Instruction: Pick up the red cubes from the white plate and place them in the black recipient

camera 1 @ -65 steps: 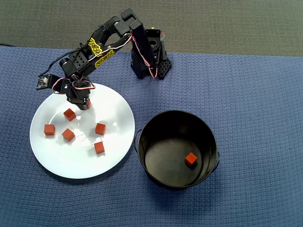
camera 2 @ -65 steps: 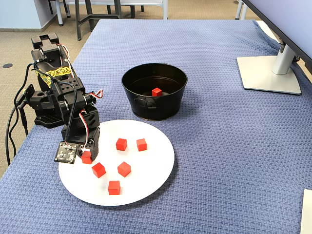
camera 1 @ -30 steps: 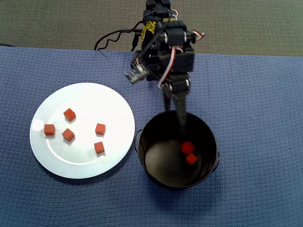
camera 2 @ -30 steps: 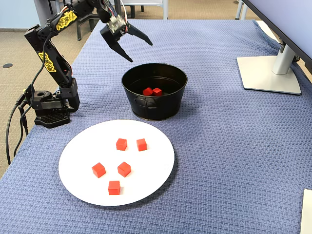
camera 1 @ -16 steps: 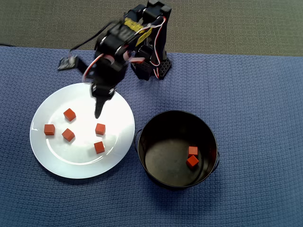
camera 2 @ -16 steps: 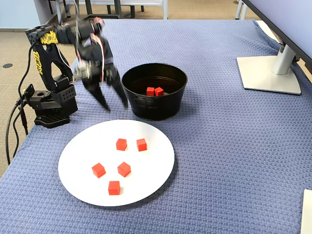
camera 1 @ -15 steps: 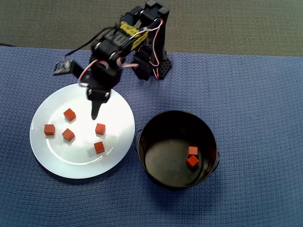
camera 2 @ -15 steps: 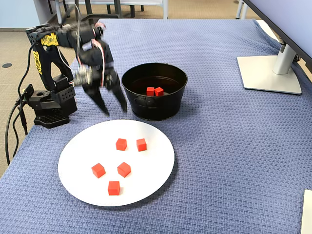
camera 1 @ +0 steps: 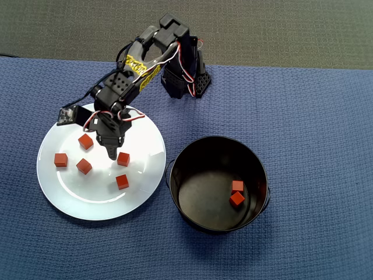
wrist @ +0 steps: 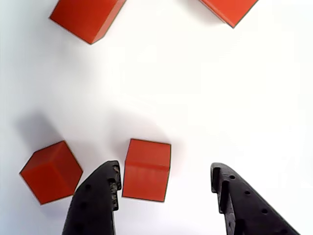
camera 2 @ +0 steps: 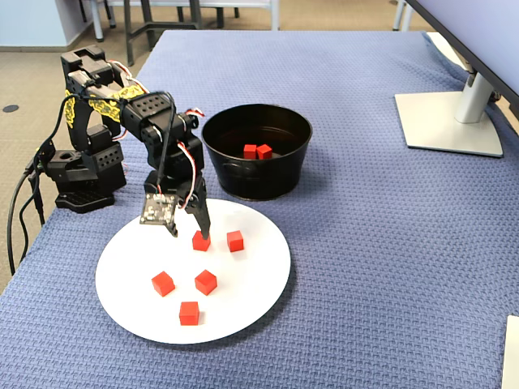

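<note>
Broadly, a blue woven cloth (camera 1: 303,105) is covering the table, with the white plate (camera 1: 70,198) lying at the left of the overhead view and the black recipient (camera 1: 192,163) sitting just beside it on the right. The arm (camera 1: 140,64) is reaching down from the far edge over the plate. Its gripper (wrist: 164,188) is hanging partly open and holding nothing; in the wrist view one red cube (wrist: 145,169) is sitting between the jaws, almost against the left finger (wrist: 100,196) and well clear of the right one.

That offset is the risk, I judge: as the jaws close, the cube is likely to be pushed sideways or twisted, and it may slip free. A neighbouring cube (wrist: 51,171) is lying just left of that finger and could be nudged as well.

Counting: seven red cubes in all, five lying on the plate and two (camera 1: 236,193) already resting inside the pot; one plate, one pot.
</note>
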{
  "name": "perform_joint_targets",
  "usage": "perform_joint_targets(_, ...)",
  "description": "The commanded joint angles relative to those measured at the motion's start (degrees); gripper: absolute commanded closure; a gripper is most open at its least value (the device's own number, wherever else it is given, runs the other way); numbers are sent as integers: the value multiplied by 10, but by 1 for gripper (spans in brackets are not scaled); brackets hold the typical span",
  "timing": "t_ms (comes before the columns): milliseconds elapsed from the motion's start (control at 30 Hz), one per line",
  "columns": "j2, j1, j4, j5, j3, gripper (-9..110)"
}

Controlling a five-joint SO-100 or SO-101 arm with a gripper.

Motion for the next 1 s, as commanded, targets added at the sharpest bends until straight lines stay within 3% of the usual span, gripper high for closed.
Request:
perform_joint_targets(0, -13, -7, 2, 6, -62, 84)
perform_joint_targets(267, -52, -25, -7, 10, -80, 81)
perform_joint_targets(667, 17, -62, -40, 16, 33, 82)
perform_joint_targets(967, 13, -61, -64, 11, 45, 94)
